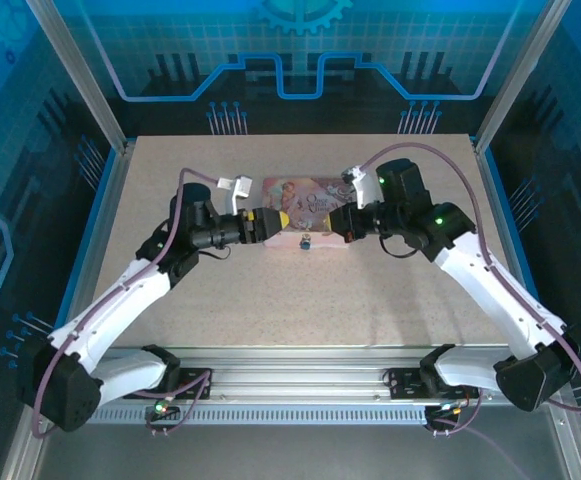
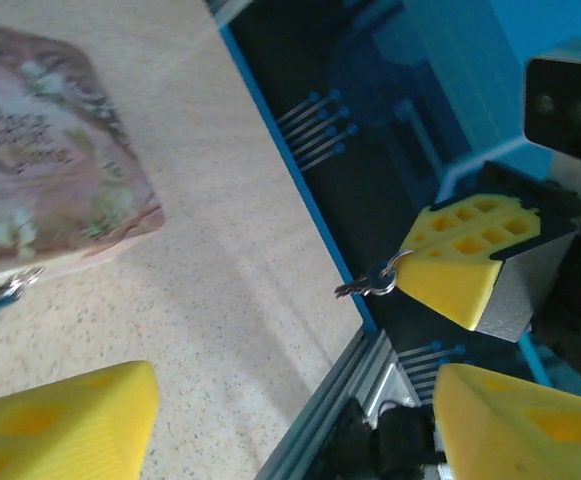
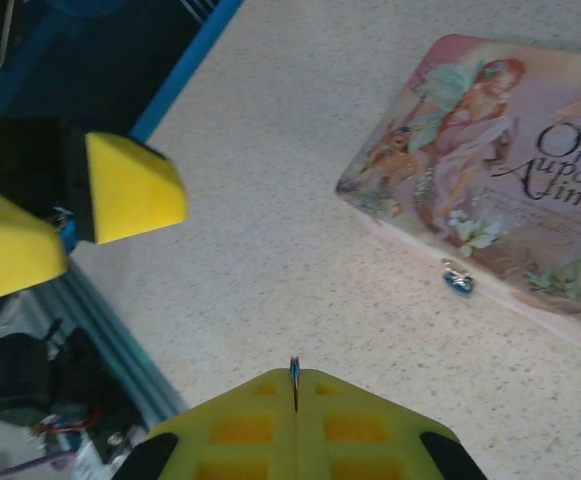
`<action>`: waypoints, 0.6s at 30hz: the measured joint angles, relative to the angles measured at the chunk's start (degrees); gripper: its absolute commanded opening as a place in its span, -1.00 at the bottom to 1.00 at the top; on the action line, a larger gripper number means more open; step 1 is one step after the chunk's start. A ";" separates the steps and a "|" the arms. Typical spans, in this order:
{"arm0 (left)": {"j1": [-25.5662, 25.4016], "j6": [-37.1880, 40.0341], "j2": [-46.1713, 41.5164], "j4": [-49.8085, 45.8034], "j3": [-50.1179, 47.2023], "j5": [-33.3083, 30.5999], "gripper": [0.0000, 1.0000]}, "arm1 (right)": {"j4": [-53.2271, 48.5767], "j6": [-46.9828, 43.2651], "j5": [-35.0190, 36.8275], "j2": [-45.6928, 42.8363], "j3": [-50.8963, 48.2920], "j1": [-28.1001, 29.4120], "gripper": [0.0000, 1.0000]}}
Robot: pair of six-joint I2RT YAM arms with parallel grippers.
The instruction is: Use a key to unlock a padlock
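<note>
The padlock [image 3: 459, 279] is a tiny silvery-blue nub hanging from the clasp on the near side of the pink picture box [image 3: 500, 170]; it is also the speck in the top view [image 1: 306, 241] and at the left edge of the left wrist view [image 2: 6, 289]. My right gripper [image 3: 295, 385] is shut on the key [image 3: 294, 370], a thin dark sliver sticking out between its yellow fingers. In the left wrist view the key [image 2: 362, 287] and its ring hang off those fingers [image 2: 460, 265]. My left gripper [image 2: 295, 420] is open and empty, left of the padlock.
The two grippers face each other over the box's near edge, the left gripper [image 1: 273, 222] and the right gripper [image 1: 330, 222] only a short gap apart. Blue frame rails [image 2: 300, 190] border the speckled table [image 1: 300, 300], with bare surface toward the arm bases.
</note>
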 measured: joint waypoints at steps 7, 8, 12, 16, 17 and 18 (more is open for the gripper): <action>-4.76 3.85 5.40 3.23 5.62 4.74 0.37 | -0.31 0.31 -8.98 -1.36 -1.16 -2.38 -1.00; -5.40 4.31 5.81 3.30 6.19 5.16 0.41 | -0.28 0.37 -9.92 -1.36 -1.16 -2.67 -1.00; -6.97 5.84 7.06 3.52 7.30 5.99 0.53 | 0.28 1.22 -12.74 -1.36 -1.16 -3.61 -1.00; -9.07 7.30 7.82 3.32 7.43 6.01 0.55 | 2.03 2.43 -15.10 -1.36 -1.57 -4.07 -1.00; -9.53 7.85 8.00 3.19 7.52 5.99 0.56 | 2.60 2.75 -15.74 -1.36 -1.90 -4.13 -1.00; -9.84 8.11 8.07 3.06 7.52 5.97 0.58 | 2.99 2.99 -16.17 -1.36 -2.16 -4.15 -1.00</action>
